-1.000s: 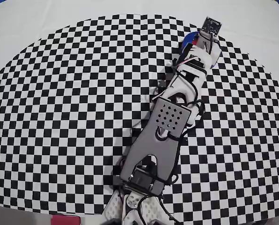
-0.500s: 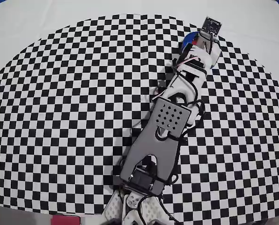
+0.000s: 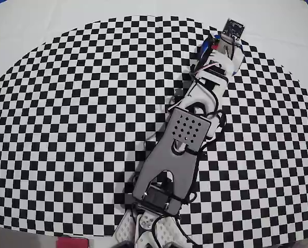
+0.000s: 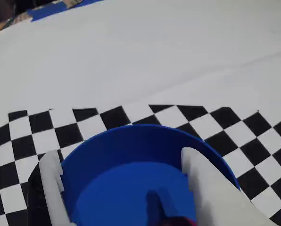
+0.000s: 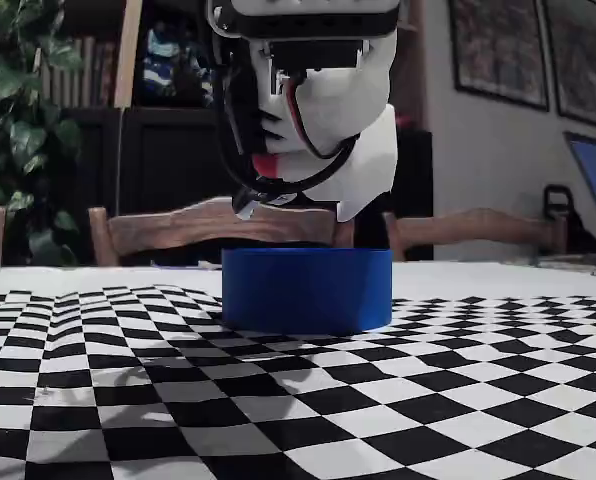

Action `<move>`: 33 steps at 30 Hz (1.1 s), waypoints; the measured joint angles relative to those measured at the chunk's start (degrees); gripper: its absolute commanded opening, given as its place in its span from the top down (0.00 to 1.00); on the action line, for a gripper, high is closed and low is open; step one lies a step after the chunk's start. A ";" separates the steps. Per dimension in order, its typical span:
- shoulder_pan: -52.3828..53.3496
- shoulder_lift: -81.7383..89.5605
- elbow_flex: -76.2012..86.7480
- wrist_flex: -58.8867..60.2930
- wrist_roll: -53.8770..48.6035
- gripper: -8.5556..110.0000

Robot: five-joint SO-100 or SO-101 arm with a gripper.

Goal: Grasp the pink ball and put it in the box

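Note:
The box is a round blue tub (image 5: 308,290) standing on the checkered mat. My gripper (image 5: 293,210) hangs just above it, jaws apart. In the wrist view the tub's wall (image 4: 131,146) fills the lower middle, and the gripper (image 4: 119,155) straddles it with its white fingers (image 4: 51,183) wide apart. A dark magenta sliver of the pink ball (image 4: 178,221) shows at the bottom edge, over the tub's floor beside the right finger. I cannot tell whether it rests there. In the overhead view the arm covers the tub except for a blue strip (image 3: 204,50).
The checkered mat (image 3: 66,129) is round, with bare white table beyond it (image 4: 154,56). Blue tape (image 4: 51,9) marks the table's far edge. Wooden chairs (image 5: 178,225) stand behind the table. A red object (image 3: 71,242) lies at the near edge by the arm's base.

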 measured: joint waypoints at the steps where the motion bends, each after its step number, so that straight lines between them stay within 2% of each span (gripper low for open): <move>1: 0.00 0.00 0.00 0.00 0.00 0.68; 5: 0.00 0.09 0.00 0.00 1.41 0.68; 12: -0.09 5.71 3.08 0.00 10.63 0.68; 23: -3.78 25.93 21.18 0.00 37.44 0.68; 28: -5.71 38.76 34.80 0.00 49.22 0.74; 32: -8.00 50.10 46.23 0.00 58.27 0.92; 33: -8.17 53.53 49.48 0.00 60.64 0.93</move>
